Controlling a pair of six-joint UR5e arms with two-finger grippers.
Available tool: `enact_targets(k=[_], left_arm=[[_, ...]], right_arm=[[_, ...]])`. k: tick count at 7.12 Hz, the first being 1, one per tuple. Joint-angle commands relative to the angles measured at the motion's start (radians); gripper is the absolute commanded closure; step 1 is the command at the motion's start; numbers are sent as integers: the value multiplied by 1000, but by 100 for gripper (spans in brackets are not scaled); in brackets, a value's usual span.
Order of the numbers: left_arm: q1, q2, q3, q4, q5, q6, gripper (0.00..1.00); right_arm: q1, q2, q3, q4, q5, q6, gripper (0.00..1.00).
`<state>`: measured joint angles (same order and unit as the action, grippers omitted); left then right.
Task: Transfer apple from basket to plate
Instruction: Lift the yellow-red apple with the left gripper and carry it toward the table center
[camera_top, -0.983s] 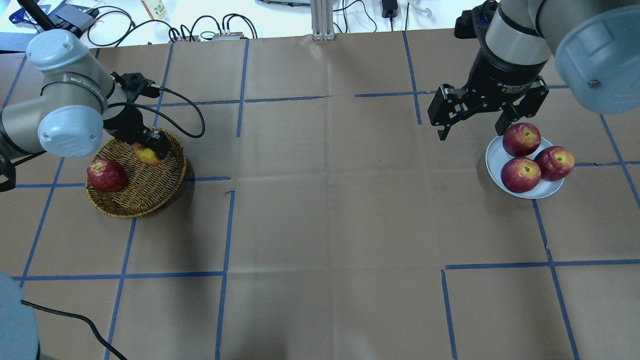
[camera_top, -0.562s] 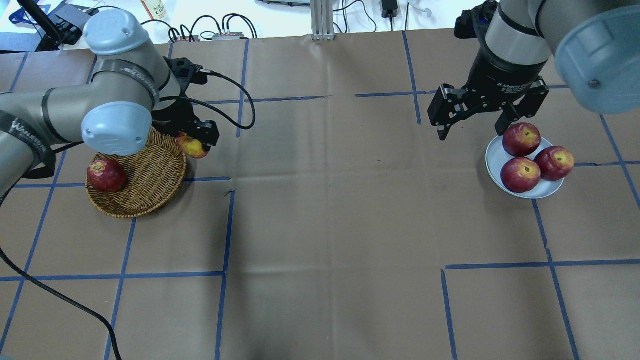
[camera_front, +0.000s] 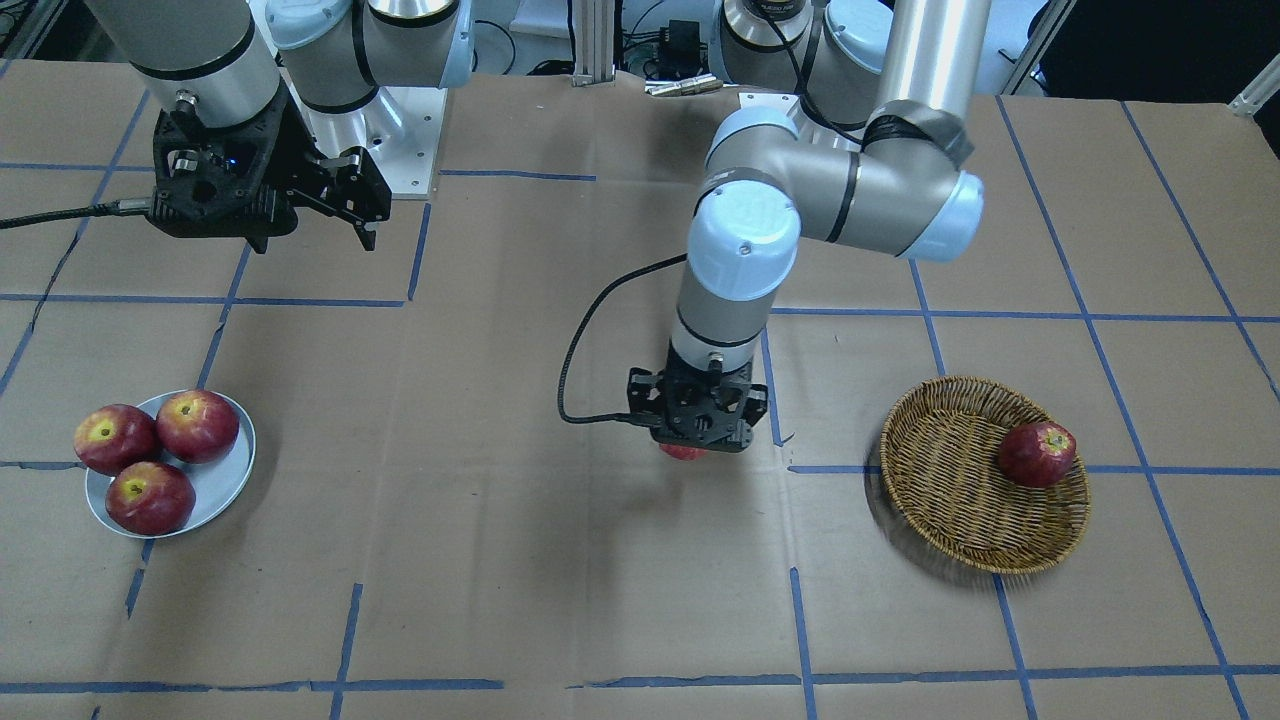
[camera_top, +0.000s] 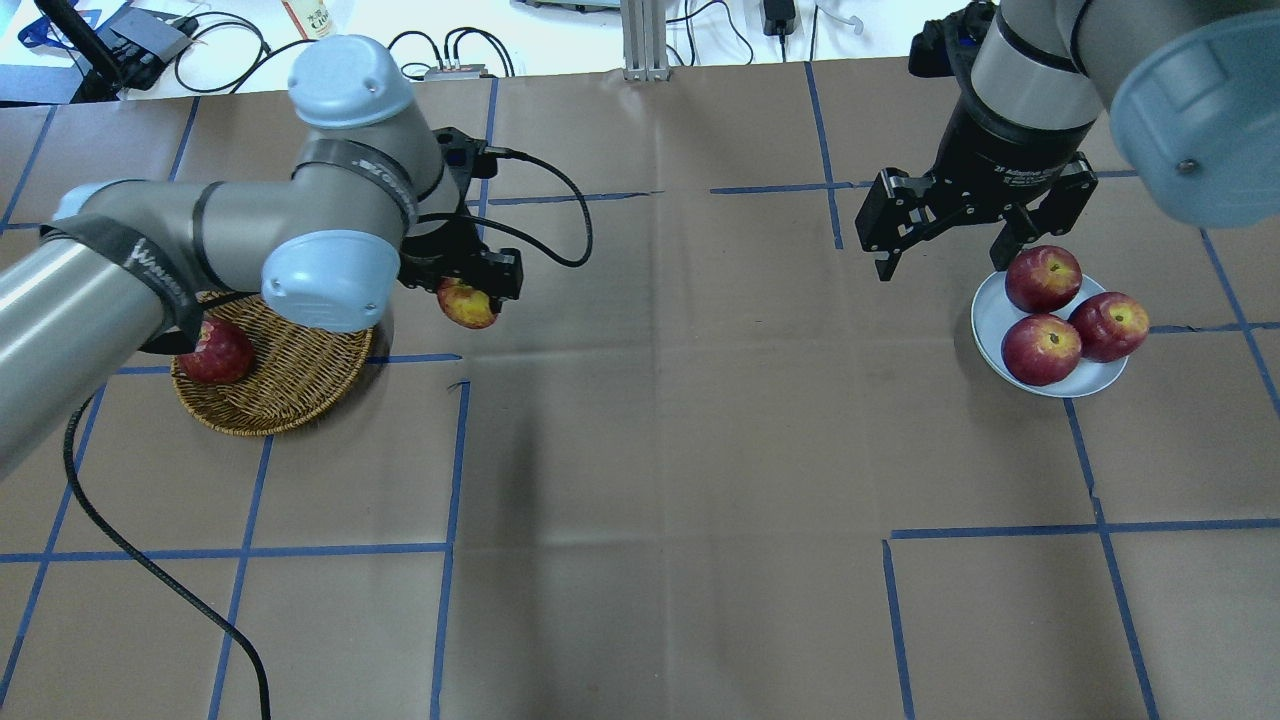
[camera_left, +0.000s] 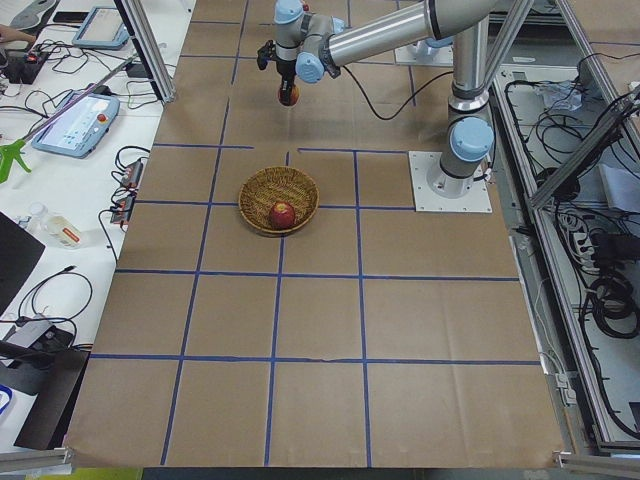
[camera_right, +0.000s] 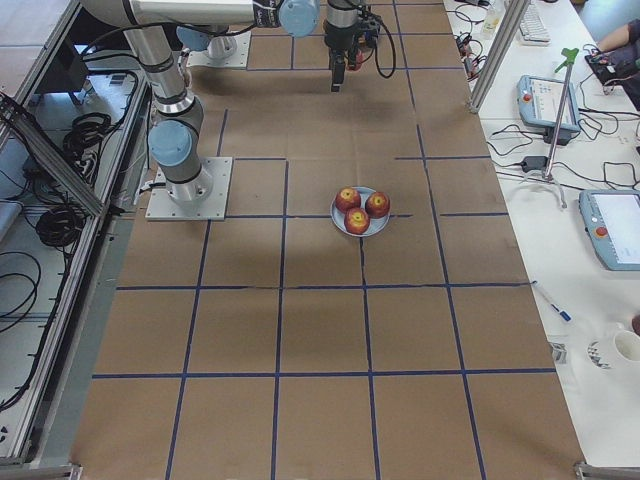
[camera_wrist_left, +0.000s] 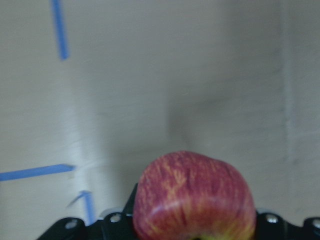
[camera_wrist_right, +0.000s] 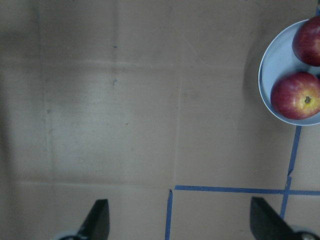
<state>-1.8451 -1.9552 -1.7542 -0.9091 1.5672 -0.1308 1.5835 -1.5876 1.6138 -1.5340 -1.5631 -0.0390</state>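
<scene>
My left gripper (camera_top: 470, 288) is shut on the apple (camera_top: 466, 305), which is pale red with a yellow patch. It holds the apple above the table, just right of the wicker basket (camera_top: 290, 400). The left wrist view shows the apple (camera_wrist_left: 192, 200) between the fingers, over bare paper. In the front view the apple (camera_front: 683, 452) barely shows under the gripper (camera_front: 697, 438). My right gripper (camera_top: 940, 262) is open and empty, and hovers beside the far left rim of the grey-blue plate (camera_top: 993, 305). The plate's edge also shows in the right wrist view (camera_wrist_right: 267, 102).
One dark red apple (camera_top: 213, 352) lies in the basket (camera_front: 940, 500), partly under my left arm. Three dark red apples (camera_top: 1041, 349) fill most of the plate (camera_front: 220, 485). Brown paper with blue tape lines covers the table between basket and plate. The left gripper's cable (camera_top: 560, 215) loops nearby.
My left arm has lifted the apple out of the basket and carried it to the right, past the basket's rim. The right arm has not moved.
</scene>
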Motion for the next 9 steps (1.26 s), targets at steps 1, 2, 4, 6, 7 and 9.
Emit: enact_targets(k=[1,2,4,6,7,9], left_arm=[[-91,-120,13,149,-3,-64,46],[-97,-139,37,145,-3,-64,46],[-106,-189,80,150,-1,-64,46],[-115,-200,91,144,-1,-64,42],[-117,-202,90,142,-1,-64,42],[-117,-202,88,141,-1,-64,17]], right_arm=[[1,0,0,0,0,-1,0],[0,0,0,0,0,-1,0],[1,0,0,0,0,-1,0],[1,0,0,0,0,-1,0],[1,0,0,0,0,-1,0],[1,0,0,0,0,-1,0]])
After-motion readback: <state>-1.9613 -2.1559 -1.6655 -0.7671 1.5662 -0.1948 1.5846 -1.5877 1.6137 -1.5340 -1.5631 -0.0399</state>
